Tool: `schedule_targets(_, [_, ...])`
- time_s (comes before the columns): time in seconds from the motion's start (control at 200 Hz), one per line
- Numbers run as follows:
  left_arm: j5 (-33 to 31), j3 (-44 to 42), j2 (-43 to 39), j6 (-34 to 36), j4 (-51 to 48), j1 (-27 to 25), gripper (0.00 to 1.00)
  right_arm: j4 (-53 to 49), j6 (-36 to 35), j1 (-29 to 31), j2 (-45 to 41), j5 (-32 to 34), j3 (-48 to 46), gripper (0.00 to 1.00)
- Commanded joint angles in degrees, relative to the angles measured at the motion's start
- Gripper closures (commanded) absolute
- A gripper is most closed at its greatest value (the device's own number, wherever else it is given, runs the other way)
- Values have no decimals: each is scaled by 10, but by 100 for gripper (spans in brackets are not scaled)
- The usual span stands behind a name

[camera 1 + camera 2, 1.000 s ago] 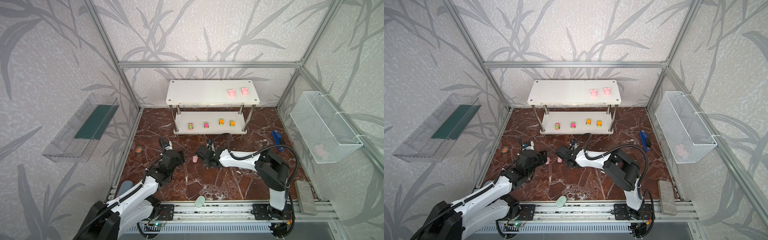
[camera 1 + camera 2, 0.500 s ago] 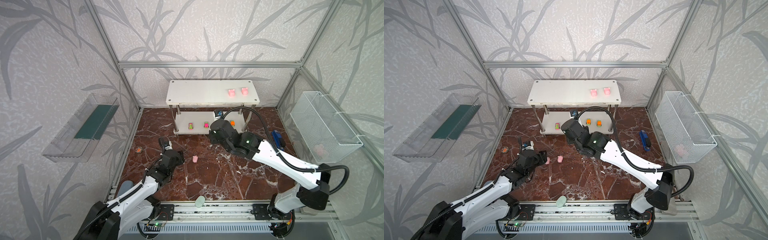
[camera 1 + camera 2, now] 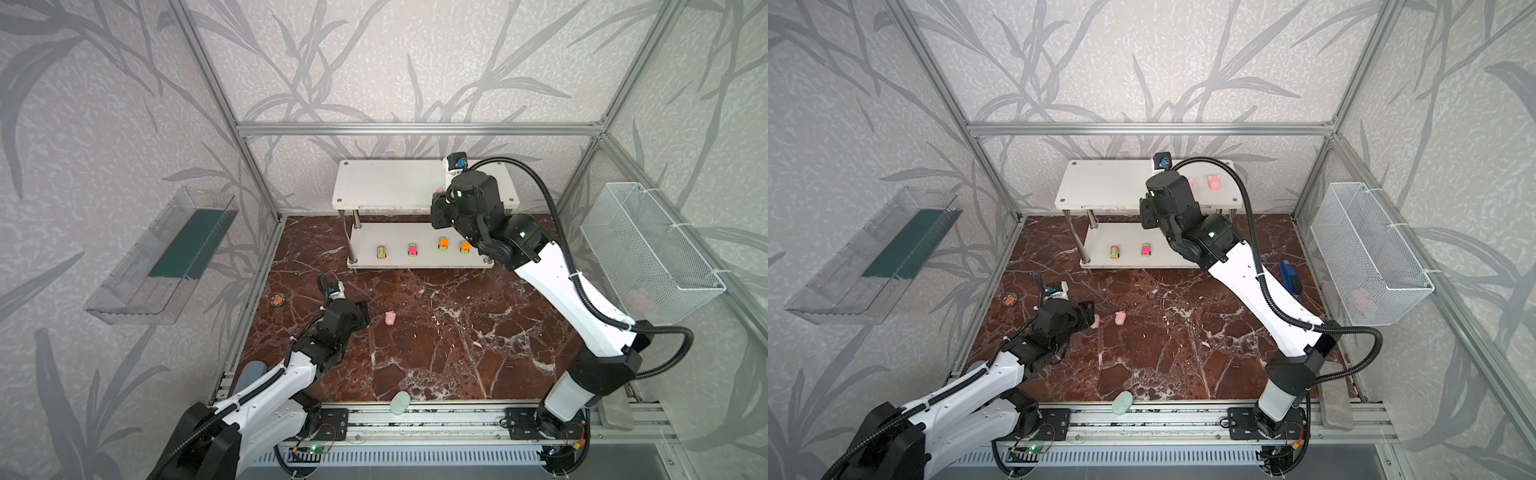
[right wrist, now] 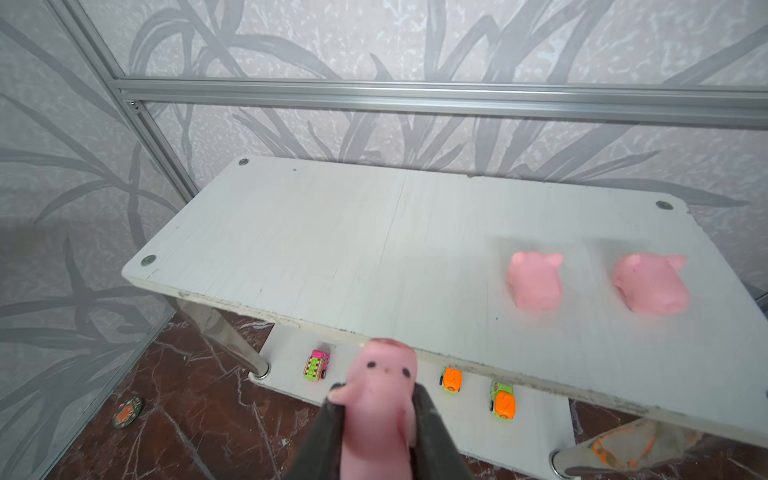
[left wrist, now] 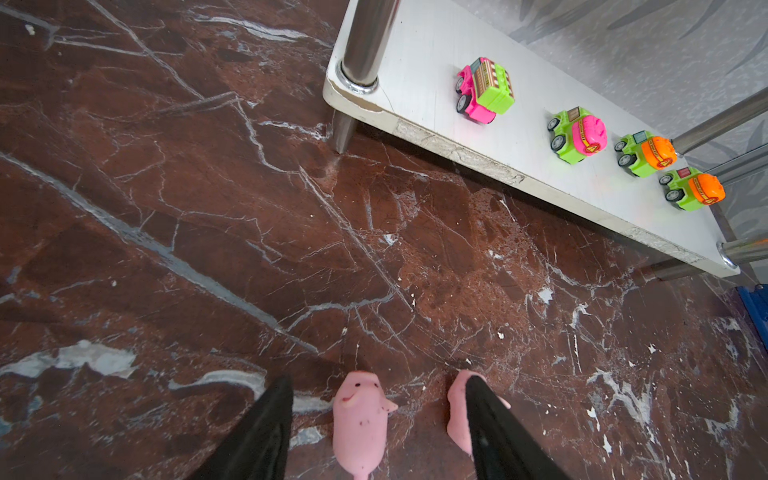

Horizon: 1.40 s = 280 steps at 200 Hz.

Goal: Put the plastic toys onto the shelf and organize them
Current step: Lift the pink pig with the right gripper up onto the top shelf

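while aloft, pig [image 4: 380, 411] in right claw [image 4: 376, 397]

Glossy marble floor [image 3: 436, 332], matt white shelf [image 3: 386, 183], chrome posts [image 5: 365, 37]

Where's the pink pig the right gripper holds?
Right wrist view: the pale-pink plastic pig is clamped in the jaws of the right gripper, just off the top board's front edge on the white two-tier shelf, near two other pigs.

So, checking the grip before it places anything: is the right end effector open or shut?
Shut: the right end effector clamps a pig by its sides, squeezing the body.
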Motion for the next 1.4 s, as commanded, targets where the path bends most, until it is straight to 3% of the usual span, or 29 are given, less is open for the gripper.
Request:
schedule_targets(0.0, [3, -5, 6, -7, 12, 3, 35, -38, -8, -19, 44, -41, 58, 74])
schedule_targets(0.69, [17, -9, 41, -13, 44, 7, 35, -152, -4, -94, 231, -84, 331, 75])
schedule_targets(1.394, [26, -7, 55, -12, 54, 11, 35, -162, 1, -106, 277, -99, 367, 75])
